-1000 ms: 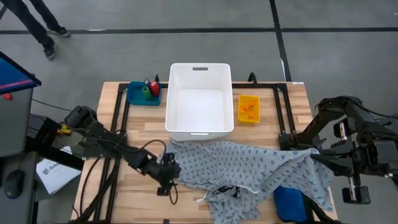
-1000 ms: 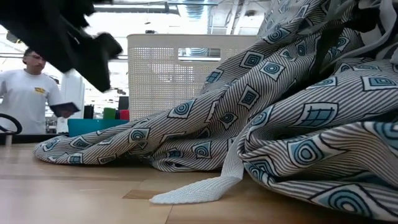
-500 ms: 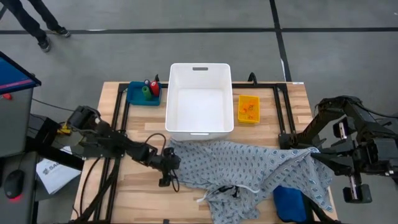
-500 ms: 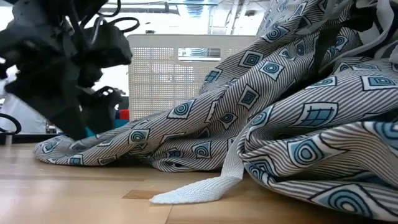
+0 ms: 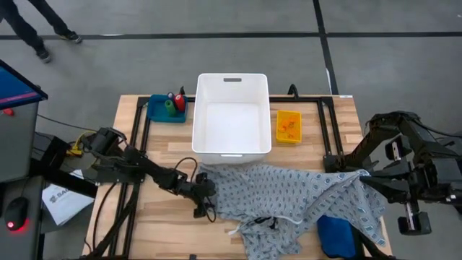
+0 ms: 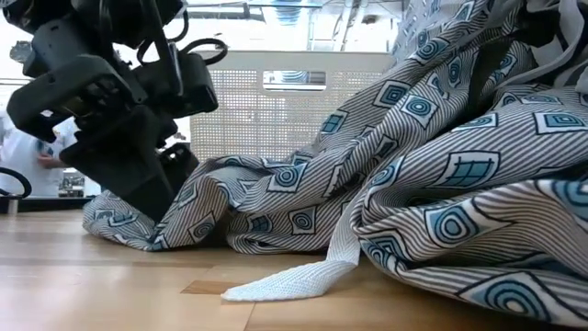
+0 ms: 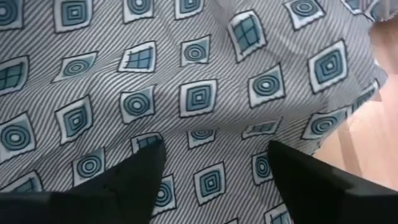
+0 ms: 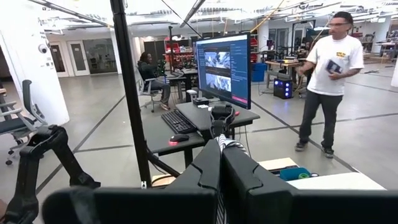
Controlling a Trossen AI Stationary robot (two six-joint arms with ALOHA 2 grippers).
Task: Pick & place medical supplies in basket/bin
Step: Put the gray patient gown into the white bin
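Note:
The grey patterned gown [image 5: 289, 196] lies spread over the near half of the table, in front of the white bin [image 5: 196, 115]. My left gripper [image 7: 214, 149] is open at the gown's left end [image 5: 209, 189], its fingers slanting down on the cloth. My right gripper [image 8: 221, 146] is raised at the table's right side, shut on a bit of the gown. A blue tray [image 5: 155, 110] at the far left holds red and green pieces. An orange container [image 5: 288, 126] with small pieces stands right of the bin. My left gripper has its two open fingertips [image 7: 146, 163] on the gown's left end, one on either side of a flat stretch of cloth [image 7: 199, 99]. It comes slanting down from the table's left. The cloth there lies bunched on the table [image 6: 184, 216]. My right gripper pinches a narrow fold of the gown's right corner [image 8: 222, 142] between its shut fingers, which point level. From there the cloth runs down to the table [image 5: 346, 189].
A blue padded pouch [image 5: 336, 235] lies at the near right, partly under the gown. A white woven tie [image 6: 294, 276] trails from the gown on the near table. A person [image 8: 326, 81] stands in the room beyond; another sits at a desk.
My left gripper has come down and toward the table's right, onto the gown's left end. That end has been pushed rightward and has bunched up; the rest of the gown lies as before.

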